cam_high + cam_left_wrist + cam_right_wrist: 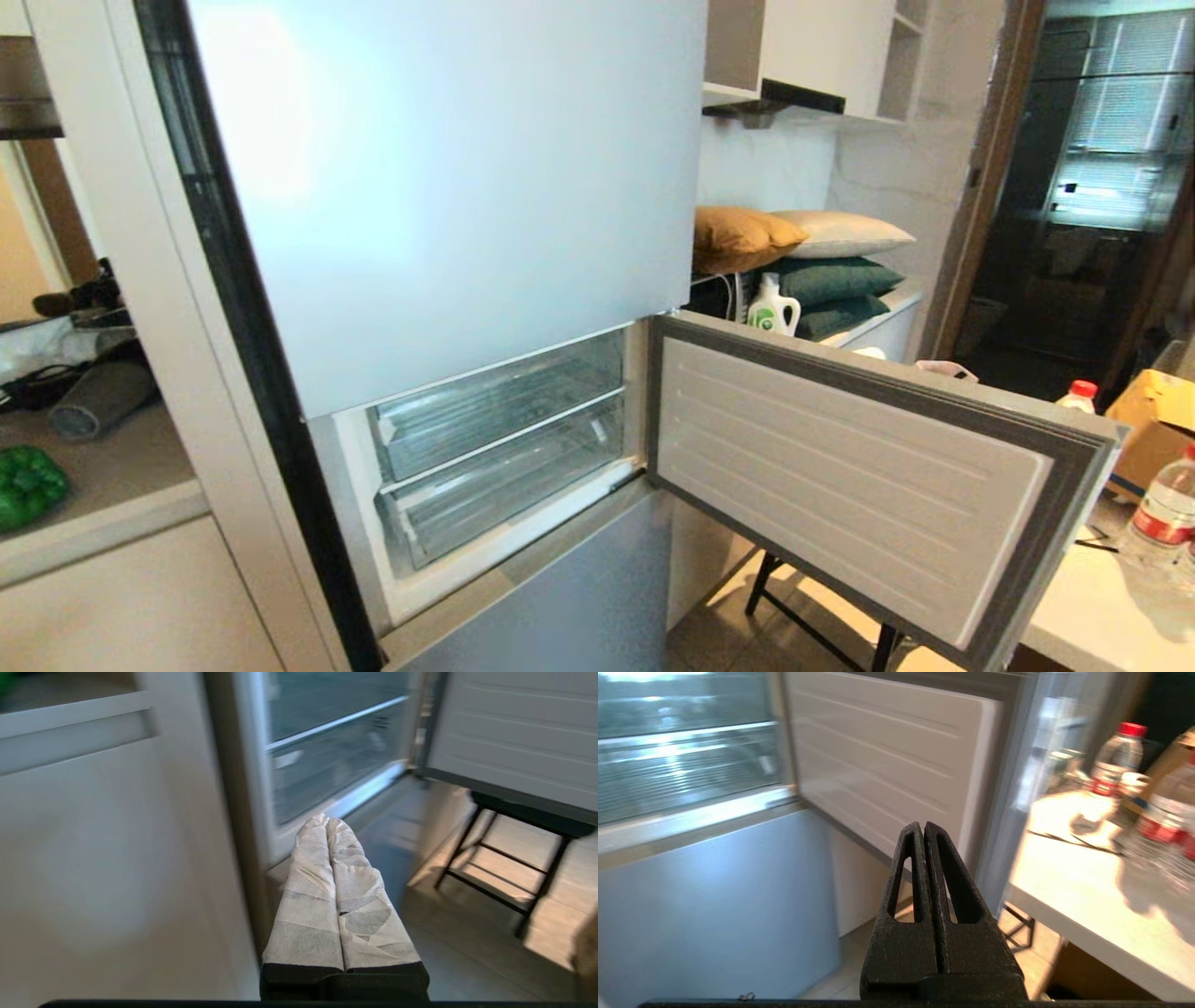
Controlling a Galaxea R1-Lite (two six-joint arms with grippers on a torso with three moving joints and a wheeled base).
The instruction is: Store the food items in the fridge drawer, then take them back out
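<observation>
Neither arm shows in the head view; each tool appears only in its own wrist camera. The left tool (327, 823) has its 2 white-wrapped fingers (308, 891) pressed flat together, closed on nothing, pointing toward the lower edge of the open fridge compartment. The right tool (923, 828) is likewise closed and empty, its 2 black fingers (957, 891) touching along their length, aimed at the lower corner of the swung-open fridge door (859, 476).

That door hangs open to the right, its ribbed white inner liner facing the camera. To its right stands a white desk (1083, 607) carrying clear water bottles (1162, 513) with red caps and a cardboard box (1153, 420). Below the door a black-legged stool (812, 616) stands on the floor.

Inside the open compartment sit 2 clear drawers, 1 above the other, both pushed in: the upper drawer (495, 401) and the fridge drawer (504, 485) beneath it. I cannot tell whether either holds anything.

To the left of the fridge, on a pale desk (103, 495) set into a recess, lies the green bell pepper (28, 485) at the picture's edge, well apart from the drawers. The potato is not visible.

Farther back, right of the fridge, 4 cushions (822, 271) are stacked beside a white detergent bottle (772, 306).
</observation>
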